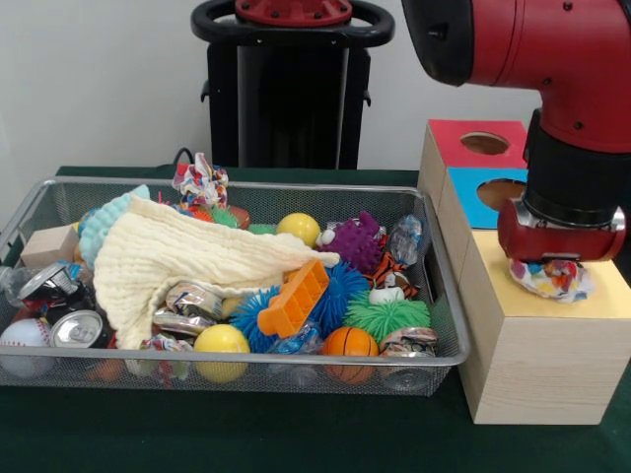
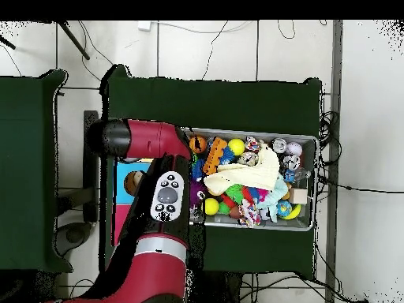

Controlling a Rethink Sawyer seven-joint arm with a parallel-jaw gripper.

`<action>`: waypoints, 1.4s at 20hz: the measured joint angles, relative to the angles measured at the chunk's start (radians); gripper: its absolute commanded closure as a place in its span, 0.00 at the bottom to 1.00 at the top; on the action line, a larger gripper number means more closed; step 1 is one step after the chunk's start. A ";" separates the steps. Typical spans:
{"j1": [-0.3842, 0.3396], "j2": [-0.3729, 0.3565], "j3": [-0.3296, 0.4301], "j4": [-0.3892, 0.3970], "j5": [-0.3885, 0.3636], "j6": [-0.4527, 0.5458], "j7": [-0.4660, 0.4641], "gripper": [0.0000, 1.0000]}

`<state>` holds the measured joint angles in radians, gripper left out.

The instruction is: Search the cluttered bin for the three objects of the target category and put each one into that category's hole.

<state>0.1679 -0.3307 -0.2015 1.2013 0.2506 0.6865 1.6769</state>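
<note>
Nearest the camera in the front view, at the lower right of the frame, stands the pale wooden box with the yellow top (image 1: 552, 340) on the dark green tabletop (image 1: 246, 434). A small knotted bundle of red, blue, yellow and white printed cloth (image 1: 552, 278) sits right at that yellow top, directly under the red and black end effector (image 1: 560, 258), so the way to the hole looks to be straight down. The bundle hides the hole itself, and I cannot tell whether the end effector is clamped on the cloth or has let go.

To the left lies the long silver wire-mesh bin (image 1: 434, 340), heaped with clutter. At its far rim, in the upper middle of the frame, perches a second printed cloth bundle (image 1: 201, 183), well apart from the end effector and up-left of it.
</note>
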 measured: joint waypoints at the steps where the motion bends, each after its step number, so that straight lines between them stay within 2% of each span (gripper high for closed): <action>1: 0.000 -0.014 0.000 0.011 0.000 0.004 0.000 1.00; 13: 0.000 -0.103 0.000 0.020 -0.001 0.093 0.000 1.00; 28: -0.023 -0.127 0.000 0.020 0.001 0.095 0.000 1.00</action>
<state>0.1446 -0.4573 -0.2019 1.2213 0.2512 0.7812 1.6769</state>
